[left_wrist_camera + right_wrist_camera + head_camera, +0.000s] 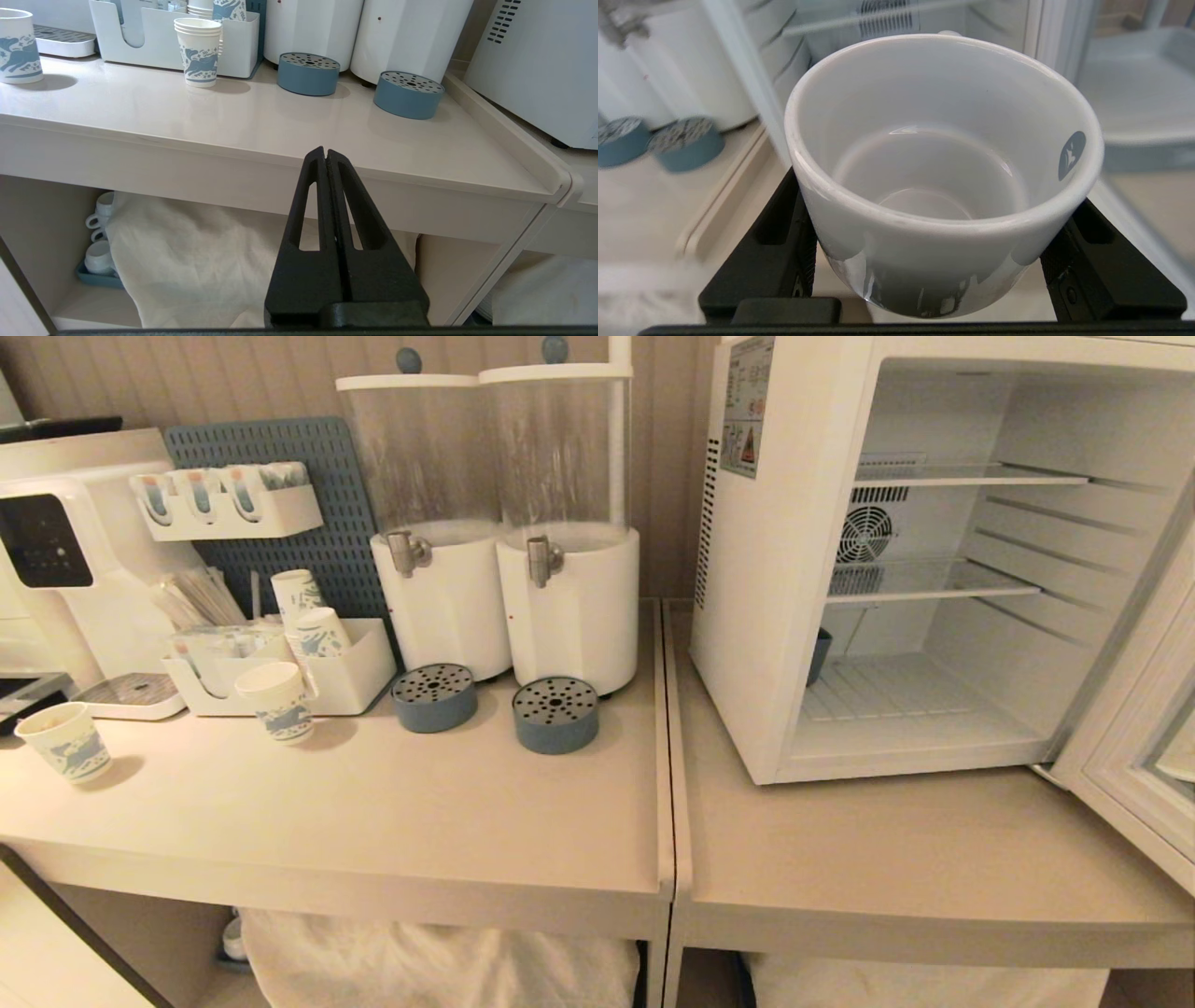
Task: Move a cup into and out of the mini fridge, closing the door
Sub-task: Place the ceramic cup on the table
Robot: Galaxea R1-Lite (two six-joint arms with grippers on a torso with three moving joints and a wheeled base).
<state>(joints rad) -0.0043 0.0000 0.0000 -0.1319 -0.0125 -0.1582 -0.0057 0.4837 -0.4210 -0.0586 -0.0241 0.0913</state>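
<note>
A small white cup [943,177] with a grey round mark sits upright between the fingers of my right gripper [943,242], which is shut on its sides. It is held in front of the open mini fridge [775,616], whose clear shelf shows beyond the rim. The door [1134,747] is swung wide open at the right edge of the head view. Neither arm shows in the head view. My left gripper [325,151] is shut and empty, parked low before the counter's front edge [187,154].
Two white drink dispensers [509,523] with blue drip trays [555,714] stand left of the fridge. Paper cups [277,700], an organiser [345,672] and a water machine [56,551] fill the far left. Spare mugs [98,233] sit under the counter.
</note>
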